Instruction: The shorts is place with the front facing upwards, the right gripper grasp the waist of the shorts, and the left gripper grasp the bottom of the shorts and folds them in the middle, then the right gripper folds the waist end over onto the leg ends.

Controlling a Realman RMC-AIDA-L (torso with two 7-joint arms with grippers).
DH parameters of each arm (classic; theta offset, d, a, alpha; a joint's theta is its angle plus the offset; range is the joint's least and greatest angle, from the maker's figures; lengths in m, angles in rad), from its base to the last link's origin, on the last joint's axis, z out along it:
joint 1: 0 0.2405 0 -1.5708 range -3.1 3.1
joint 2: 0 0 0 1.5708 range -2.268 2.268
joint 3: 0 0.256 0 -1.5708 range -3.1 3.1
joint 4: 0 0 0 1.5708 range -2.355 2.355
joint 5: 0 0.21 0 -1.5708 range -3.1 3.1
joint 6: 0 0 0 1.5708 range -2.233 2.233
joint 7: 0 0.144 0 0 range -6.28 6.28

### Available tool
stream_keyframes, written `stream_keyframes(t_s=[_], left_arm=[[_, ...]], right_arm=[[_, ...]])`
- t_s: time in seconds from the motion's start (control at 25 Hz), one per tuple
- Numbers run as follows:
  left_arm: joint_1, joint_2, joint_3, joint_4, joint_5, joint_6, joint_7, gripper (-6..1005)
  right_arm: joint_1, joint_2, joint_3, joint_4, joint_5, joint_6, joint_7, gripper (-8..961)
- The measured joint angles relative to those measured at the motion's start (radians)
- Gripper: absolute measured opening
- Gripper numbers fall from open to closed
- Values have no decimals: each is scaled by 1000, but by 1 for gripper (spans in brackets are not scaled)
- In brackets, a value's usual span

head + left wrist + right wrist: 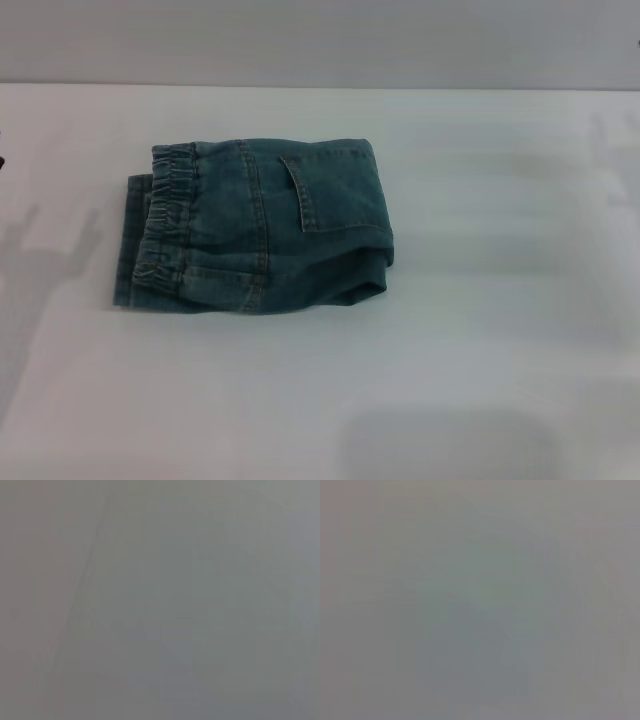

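Note:
The shorts (262,228) lie folded into a compact blue-green denim bundle on the white table, left of centre in the head view. The ruffled elastic waist (166,215) lies on top at the bundle's left end. A strip of flat denim (131,240) sticks out beneath the waist at the left edge; I cannot tell whether it is the leg ends. A patch pocket (330,190) faces up near the rounded fold on the right. Neither gripper shows in any view. Both wrist views hold only a blank grey surface.
The white table (480,380) spreads around the bundle on all sides. Its far edge meets a grey wall (320,40) at the back. Faint arm shadows fall on the table at far left and far right.

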Motion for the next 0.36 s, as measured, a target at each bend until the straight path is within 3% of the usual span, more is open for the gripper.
stream_keyframes(t_s=[0.36], left_arm=[[-21, -1, -13, -36, 4, -56, 43, 813]], right_arm=[[24, 1, -1, 6, 38, 19, -64, 428]])
